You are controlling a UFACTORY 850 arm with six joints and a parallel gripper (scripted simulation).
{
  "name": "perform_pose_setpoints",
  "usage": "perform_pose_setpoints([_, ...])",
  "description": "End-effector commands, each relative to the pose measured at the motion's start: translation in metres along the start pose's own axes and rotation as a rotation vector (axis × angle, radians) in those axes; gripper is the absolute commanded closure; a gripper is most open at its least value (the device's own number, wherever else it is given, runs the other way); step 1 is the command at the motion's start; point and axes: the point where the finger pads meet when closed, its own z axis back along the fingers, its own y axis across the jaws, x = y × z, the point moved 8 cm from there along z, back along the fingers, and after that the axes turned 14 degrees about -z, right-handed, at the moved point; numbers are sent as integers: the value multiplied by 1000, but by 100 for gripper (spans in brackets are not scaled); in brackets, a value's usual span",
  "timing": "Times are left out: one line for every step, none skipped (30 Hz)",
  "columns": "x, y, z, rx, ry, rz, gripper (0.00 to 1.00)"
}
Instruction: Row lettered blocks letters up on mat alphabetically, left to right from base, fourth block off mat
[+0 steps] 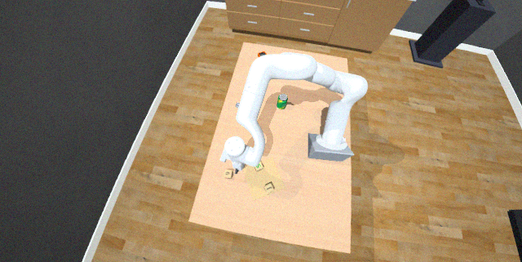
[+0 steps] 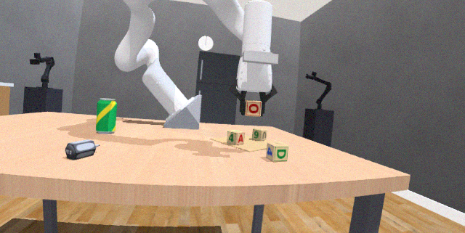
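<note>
My gripper (image 2: 253,107) is shut on a wooden block with a red O (image 2: 253,109) on its near side and holds it well above the table. In the overhead view the gripper (image 1: 237,168) hangs by the thin tan mat's (image 1: 265,181) left edge, and the wrist hides the held block. A block showing 4 and A (image 2: 235,137) sits at the mat's (image 2: 241,144) corner (image 1: 259,166). A block showing 9 (image 2: 259,134) (image 1: 269,187) sits on the mat. A block showing D (image 2: 277,152) (image 1: 229,174) lies off the mat. I cannot read the top faces.
A green and yellow can (image 2: 106,115) (image 1: 282,101) stands mid-table. A small dark device (image 2: 81,149) lies near the table's far end from the blocks. The robot base (image 1: 329,147) stands at the table's right side. The table edge is close to the D block.
</note>
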Motion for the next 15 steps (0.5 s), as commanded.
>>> perform_pose_setpoints([24,-2,1,-9,14,-139,56])
perform_pose_setpoints([29,-2,1,-9,14,-164,56])
perform_pose_setpoints([33,-2,1,-9,14,-189,56])
perform_pose_setpoints([37,-2,1,-9,13,-213,56])
perform_pose_setpoints([42,-2,1,-9,13,-238,56])
perform_pose_setpoints([46,-2,1,-8,13,-263,56])
perform_pose_setpoints([50,-2,1,-8,13,-287,56])
perform_pose_setpoints([54,-2,1,-8,13,-312,56])
perform_pose_setpoints([59,-2,0,-8,13,-337,56])
perform_pose_setpoints([63,-1,0,-8,13,-361,56])
perform_pose_setpoints([67,-1,0,-8,13,-386,56])
perform_pose_setpoints([71,-1,0,-7,13,-410,56])
perform_pose_setpoints([71,-1,0,-7,13,-410,56])
perform_pose_setpoints([71,-1,0,-7,13,-410,56])
perform_pose_setpoints([80,0,-1,-7,13,-465,56])
